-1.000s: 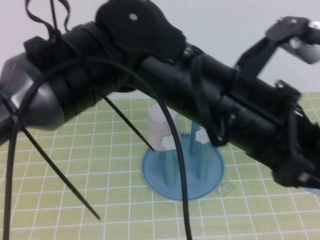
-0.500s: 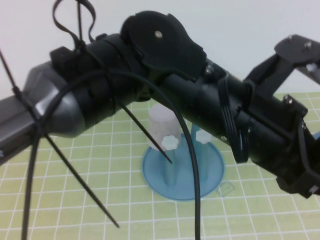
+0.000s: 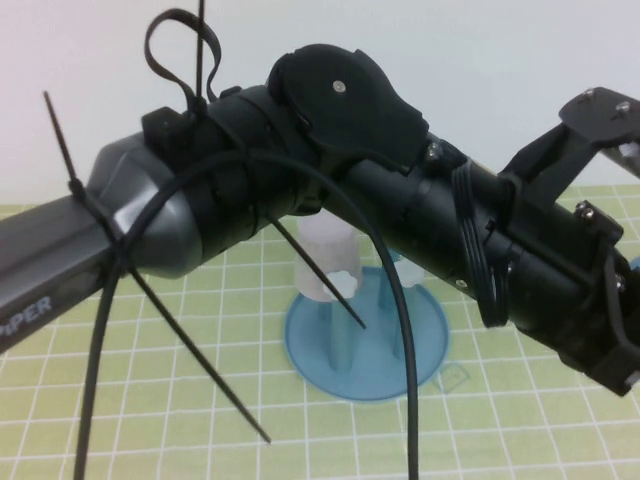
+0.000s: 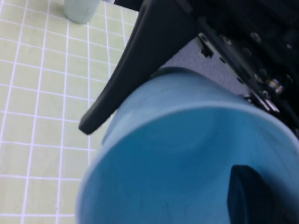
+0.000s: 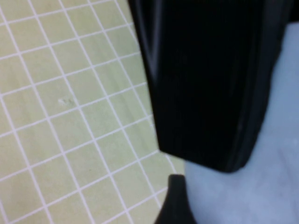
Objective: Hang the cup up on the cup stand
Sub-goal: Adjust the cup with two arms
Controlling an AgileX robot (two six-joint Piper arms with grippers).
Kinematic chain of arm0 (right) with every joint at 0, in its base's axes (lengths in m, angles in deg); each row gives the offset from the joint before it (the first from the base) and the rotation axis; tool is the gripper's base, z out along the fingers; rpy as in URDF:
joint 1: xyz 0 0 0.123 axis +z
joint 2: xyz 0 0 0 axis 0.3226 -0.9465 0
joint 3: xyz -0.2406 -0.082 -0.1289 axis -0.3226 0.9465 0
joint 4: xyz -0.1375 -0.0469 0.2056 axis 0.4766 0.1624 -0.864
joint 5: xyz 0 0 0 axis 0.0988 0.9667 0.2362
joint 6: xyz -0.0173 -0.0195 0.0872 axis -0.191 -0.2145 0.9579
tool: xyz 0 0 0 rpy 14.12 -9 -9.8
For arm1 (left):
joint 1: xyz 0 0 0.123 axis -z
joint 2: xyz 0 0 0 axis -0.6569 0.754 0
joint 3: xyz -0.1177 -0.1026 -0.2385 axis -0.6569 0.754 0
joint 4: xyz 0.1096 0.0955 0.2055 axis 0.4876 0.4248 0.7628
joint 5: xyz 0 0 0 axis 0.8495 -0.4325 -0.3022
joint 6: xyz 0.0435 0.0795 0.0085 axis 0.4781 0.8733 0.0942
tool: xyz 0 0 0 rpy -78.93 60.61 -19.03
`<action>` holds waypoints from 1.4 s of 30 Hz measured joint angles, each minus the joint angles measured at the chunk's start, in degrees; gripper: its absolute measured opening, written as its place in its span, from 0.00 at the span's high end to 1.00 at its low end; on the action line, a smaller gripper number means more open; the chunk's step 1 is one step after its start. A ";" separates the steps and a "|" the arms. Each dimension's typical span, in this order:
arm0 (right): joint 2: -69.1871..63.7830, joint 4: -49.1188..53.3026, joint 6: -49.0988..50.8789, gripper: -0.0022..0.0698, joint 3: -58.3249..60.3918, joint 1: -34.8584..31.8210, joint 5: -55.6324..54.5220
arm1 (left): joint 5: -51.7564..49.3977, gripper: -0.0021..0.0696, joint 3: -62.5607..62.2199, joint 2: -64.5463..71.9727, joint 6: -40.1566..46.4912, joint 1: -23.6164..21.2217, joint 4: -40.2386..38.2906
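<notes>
The light blue cup (image 4: 177,154) lies on its side in the air, its open mouth filling the left wrist view. My left gripper (image 4: 261,210) is shut on its rim, one finger (image 4: 252,196) inside the cup. My right gripper (image 5: 243,205) is shut round the cup's body (image 5: 252,186); its finger (image 4: 112,93) runs along the cup's outer wall. In the high view both grippers sit past the right edge, behind the left arm (image 3: 300,190). The blue cup stand (image 3: 330,350) stands mid-table with white flower caps (image 3: 345,283) on its pegs.
A pale lilac cup (image 3: 325,255) hangs upside down on one peg of the stand. The left arm's wrist bracket shows at the upper right. A pale object (image 4: 81,10) stands on the green gridded mat (image 3: 150,400). Loose black cable ties stick out from the left arm.
In the high view the left arm has shifted to the right and lower. The right arm's end has hardly moved. The stand and the pale cup have not moved.
</notes>
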 joint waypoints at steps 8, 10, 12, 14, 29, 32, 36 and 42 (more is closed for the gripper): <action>0.00 -0.60 -1.43 0.04 0.31 -0.10 -2.36 | 2.63 0.97 0.00 1.33 -1.50 -0.63 -0.96; 0.00 0.62 -0.40 0.02 0.31 -0.10 -2.36 | 3.57 0.97 0.00 1.33 -3.11 -1.32 -1.07; 0.00 3.62 2.56 0.02 -0.02 0.00 -2.49 | 3.83 0.97 0.00 1.33 -3.47 -2.46 -1.31; 0.00 8.85 7.01 0.02 -0.16 0.00 -2.49 | 3.83 0.97 0.00 1.33 -3.87 -3.42 -1.42; 0.00 29.50 59.32 0.08 -0.16 0.00 -34.35 | 9.96 0.97 0.00 0.90 9.18 -5.83 -16.99; 0.00 29.50 69.24 0.08 -0.06 0.00 -44.66 | 12.98 0.97 0.00 0.90 10.88 -6.19 -20.02; 0.10 29.12 78.43 0.09 2.00 0.00 -59.03 | 14.35 0.97 0.00 0.90 13.50 -6.19 -24.24; 1.41 28.46 88.41 0.09 6.85 0.00 -71.22 | 14.73 0.97 0.00 0.90 19.45 -6.19 -25.38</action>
